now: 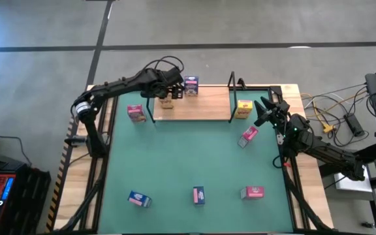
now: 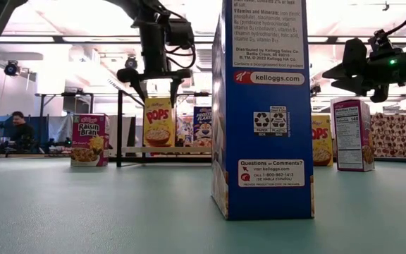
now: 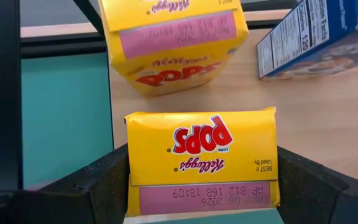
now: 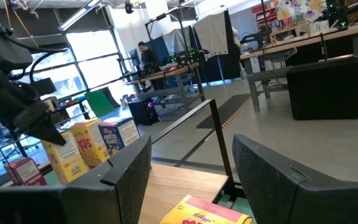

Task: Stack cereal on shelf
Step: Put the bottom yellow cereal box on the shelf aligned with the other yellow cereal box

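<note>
Over the shelf (image 1: 194,104) at the table's far edge, the left gripper (image 1: 168,93) holds a yellow cereal box (image 3: 201,162) between its fingers (image 3: 98,186), beside another yellow box (image 3: 173,43) and a blue box (image 1: 191,85). Off the shelf's right end, the right gripper (image 1: 264,111) hangs part-open and empty above a yellow box (image 1: 243,109).

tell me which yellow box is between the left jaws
The yellow Pops box on the shelf at its left end, under the left gripper; the other visible yellow boxes stand beside it and beyond the right upright.
</note>
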Controlling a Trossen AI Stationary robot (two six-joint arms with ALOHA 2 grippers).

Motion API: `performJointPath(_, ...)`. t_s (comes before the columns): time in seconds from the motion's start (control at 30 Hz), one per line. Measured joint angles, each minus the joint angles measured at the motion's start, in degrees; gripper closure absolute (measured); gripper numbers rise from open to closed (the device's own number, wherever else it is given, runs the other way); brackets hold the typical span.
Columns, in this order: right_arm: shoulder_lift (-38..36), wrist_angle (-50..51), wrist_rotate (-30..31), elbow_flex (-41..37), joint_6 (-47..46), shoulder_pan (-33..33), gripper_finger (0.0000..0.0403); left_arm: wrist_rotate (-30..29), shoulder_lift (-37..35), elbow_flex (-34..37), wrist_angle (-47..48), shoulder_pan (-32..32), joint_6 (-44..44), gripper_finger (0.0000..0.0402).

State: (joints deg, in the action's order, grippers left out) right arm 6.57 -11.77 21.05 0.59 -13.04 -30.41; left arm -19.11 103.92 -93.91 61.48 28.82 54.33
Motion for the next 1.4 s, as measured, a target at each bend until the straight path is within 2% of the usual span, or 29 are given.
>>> performJointPath(0.8, 0.00, 0.00, -0.01, 0.01, 0.00, 0.02, 0.0188, -0.17, 0.02, 2.60, -5.07, 2.64, -2.40, 0.0102)
performJointPath(1.4, 0.00, 0.00, -0.01, 0.01, 0.00, 0.00, 0.0188, -1.09, 0.04, 2.67, -5.39, 3.05, -2.85, 0.0097)
